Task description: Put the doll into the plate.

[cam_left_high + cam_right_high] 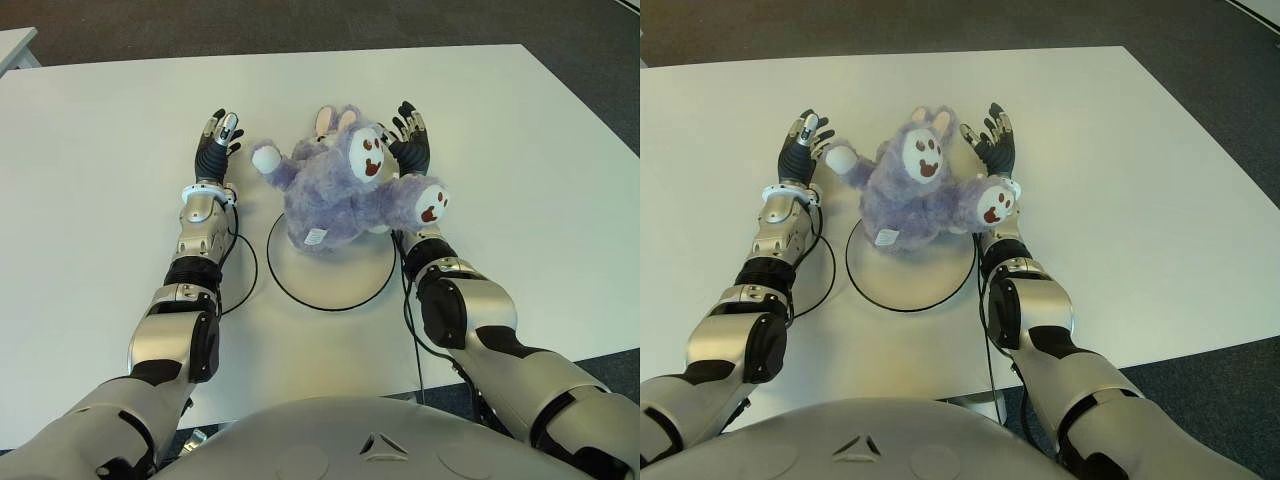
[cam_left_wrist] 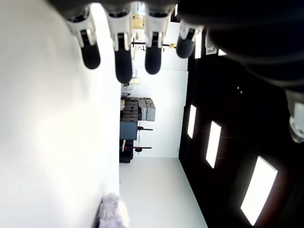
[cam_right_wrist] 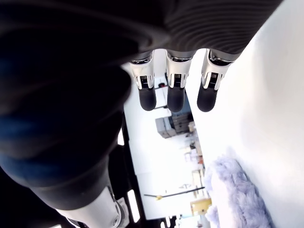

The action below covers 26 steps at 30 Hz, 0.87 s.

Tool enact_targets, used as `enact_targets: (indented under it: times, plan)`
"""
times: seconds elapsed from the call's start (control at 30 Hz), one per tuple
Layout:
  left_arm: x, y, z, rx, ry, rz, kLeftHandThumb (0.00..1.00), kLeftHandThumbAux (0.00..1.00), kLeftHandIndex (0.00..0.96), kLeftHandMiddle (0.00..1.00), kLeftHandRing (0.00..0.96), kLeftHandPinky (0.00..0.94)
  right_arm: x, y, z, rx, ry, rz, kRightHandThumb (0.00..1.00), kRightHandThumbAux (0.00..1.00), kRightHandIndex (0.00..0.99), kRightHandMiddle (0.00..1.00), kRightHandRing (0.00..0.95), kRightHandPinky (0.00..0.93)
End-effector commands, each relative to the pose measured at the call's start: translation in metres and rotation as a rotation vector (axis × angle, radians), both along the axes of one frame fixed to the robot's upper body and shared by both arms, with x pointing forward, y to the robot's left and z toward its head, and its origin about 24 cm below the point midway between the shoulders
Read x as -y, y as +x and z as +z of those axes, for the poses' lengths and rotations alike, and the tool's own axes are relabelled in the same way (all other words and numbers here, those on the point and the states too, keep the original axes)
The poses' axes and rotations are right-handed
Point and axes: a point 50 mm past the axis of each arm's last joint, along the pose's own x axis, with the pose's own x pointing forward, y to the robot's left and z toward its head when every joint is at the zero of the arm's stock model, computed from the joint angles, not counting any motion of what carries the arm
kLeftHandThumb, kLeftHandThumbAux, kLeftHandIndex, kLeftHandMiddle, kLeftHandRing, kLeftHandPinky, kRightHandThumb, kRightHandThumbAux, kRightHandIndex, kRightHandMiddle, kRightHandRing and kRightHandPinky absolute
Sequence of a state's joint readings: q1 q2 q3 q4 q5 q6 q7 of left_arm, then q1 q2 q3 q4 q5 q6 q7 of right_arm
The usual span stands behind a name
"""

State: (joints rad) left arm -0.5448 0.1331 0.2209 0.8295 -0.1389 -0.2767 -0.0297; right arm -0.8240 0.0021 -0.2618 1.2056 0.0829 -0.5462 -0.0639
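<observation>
Looking from the eye views, we found the fluffy purple plush doll (image 1: 335,190) lying partly over the black-rimmed round white plate (image 1: 330,290) on the white table (image 1: 90,180); it looked soft, light, best cupped at its body. Wrist views showed our left hand (image 1: 215,145) and right hand (image 1: 408,140) flanking it, fingers extended, empty.
</observation>
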Motion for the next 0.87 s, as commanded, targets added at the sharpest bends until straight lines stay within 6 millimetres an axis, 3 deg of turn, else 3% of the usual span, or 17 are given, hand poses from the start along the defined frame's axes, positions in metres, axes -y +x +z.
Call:
enact_targets:
  times: [0.03,0.23,0.5,0.87]
  plan:
    - [0.0,-0.016,-0.031,-0.112,-0.025,0.002,0.0,0.4,0.019,0.171,0.184,0.142,0.002,-0.012,-0.024,-0.074,0.012,-0.009,0.263,0.884,0.101,0.083,0.065,0.096]
    - [-0.001,-0.017,-0.029,-0.078,-0.005,0.01,0.0,0.416,0.015,0.165,0.17,0.096,0.002,-0.012,-0.024,-0.076,0.007,-0.007,0.278,0.887,0.097,0.084,0.067,0.099]
    - [-0.005,-0.019,-0.024,-0.019,0.022,0.047,0.0,0.448,0.03,0.161,0.154,0.108,0.002,-0.012,-0.024,-0.072,0.005,-0.005,0.294,0.895,0.093,0.084,0.068,0.09]
    - [-0.01,-0.013,-0.003,0.086,0.077,0.069,0.0,0.46,0.029,0.166,0.16,0.1,0.004,-0.012,-0.024,-0.072,0.004,-0.001,0.298,0.902,0.094,0.089,0.069,0.102]
